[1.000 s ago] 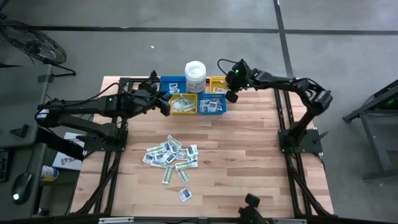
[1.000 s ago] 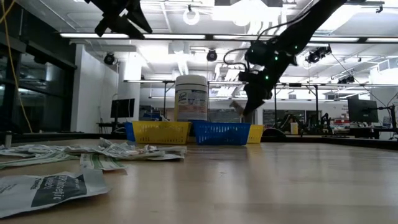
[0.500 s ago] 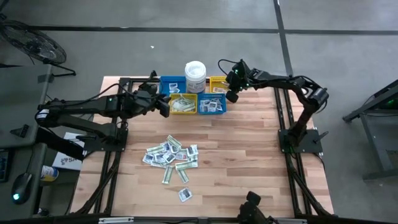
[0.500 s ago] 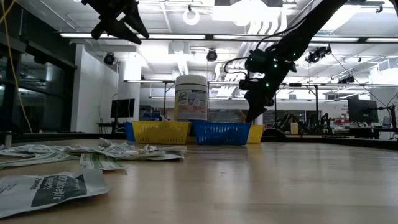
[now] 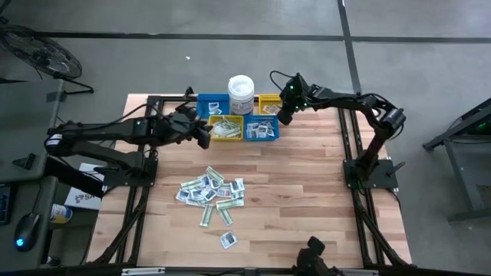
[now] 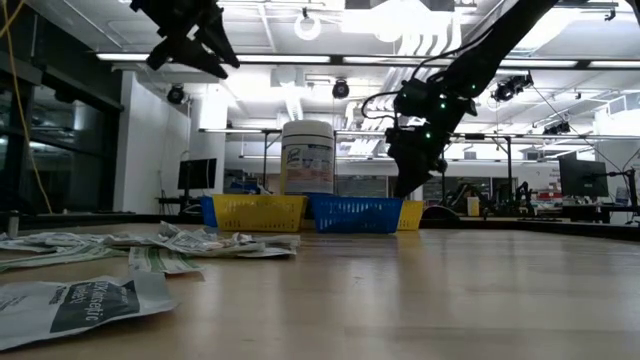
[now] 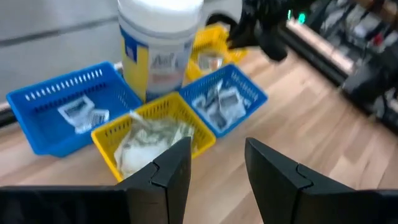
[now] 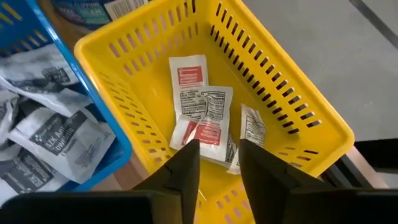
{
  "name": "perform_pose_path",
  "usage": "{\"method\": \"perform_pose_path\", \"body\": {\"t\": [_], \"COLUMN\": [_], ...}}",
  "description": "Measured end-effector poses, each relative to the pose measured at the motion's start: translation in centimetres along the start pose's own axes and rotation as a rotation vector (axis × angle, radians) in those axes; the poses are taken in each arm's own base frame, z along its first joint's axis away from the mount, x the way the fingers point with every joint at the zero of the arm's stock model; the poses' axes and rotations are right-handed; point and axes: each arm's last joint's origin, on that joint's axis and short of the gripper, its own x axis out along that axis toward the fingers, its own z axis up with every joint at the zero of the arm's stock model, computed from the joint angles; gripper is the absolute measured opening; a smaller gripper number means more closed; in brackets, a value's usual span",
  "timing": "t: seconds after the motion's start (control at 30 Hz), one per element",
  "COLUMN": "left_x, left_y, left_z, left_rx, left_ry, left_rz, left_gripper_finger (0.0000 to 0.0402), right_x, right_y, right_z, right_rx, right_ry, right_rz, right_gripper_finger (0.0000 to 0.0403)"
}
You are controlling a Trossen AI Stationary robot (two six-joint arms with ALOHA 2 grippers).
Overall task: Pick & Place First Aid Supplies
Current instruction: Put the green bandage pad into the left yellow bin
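A pile of first aid supplies (image 5: pixel 211 192), small flat packets, lies on the wooden table, with one stray packet (image 5: pixel 228 240) nearer the front edge. My right gripper (image 8: pixel 217 165) hangs open over the far-right yellow bin (image 8: pixel 112 37), above the red-and-white packets (image 8: pixel 205 118) lying on its floor; nothing is between its fingers. My left gripper (image 7: pixel 217 168) hovers open and empty in the air beside the near yellow bin (image 7: pixel 106 140), which holds pale green-and-white packets.
Two blue bins (image 5: pixel 212 103) (image 5: pixel 261 130), both with white packets, and a white lidded tub (image 5: pixel 241 92) stand with the yellow bins at the table's far edge. Bare wood lies to the right of the pile and toward the near edge.
In the low view a small pale packet stuck out of my right gripper's fingertips a second ago; it no longer shows there now. The gripper has stayed over the far-right yellow bin.
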Motion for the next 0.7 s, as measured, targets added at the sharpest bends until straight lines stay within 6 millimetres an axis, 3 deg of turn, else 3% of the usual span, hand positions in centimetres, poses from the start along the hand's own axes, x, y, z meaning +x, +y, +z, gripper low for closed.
{"method": "perform_pose_path", "body": {"t": [0.23, 0.5, 0.7], "left_x": [1.3, 3.2, 5.8], "left_y": [-0.2, -0.1, -0.7], "left_z": [-1.4, -3.8, -6.0], "left_rx": [0.055, 0.006, 0.002], "left_ry": [0.166, 0.431, 0.636], "left_rz": [-0.018, 0.057, 0.071], "left_gripper_finger": [0.0151, 0.0151, 0.0151], "right_x": [-1.7, -6.3, -9.4], "right_y": [0.2, 0.7, 2.4], "right_z": [0.7, 1.6, 1.9], "right_rx": [0.024, 0.066, 0.051], "right_ry": [-0.054, -0.146, -0.205], "right_rz": [-0.006, 0.012, 0.051], "right_gripper_finger": [0.0124, 0.0126, 0.0126]}}
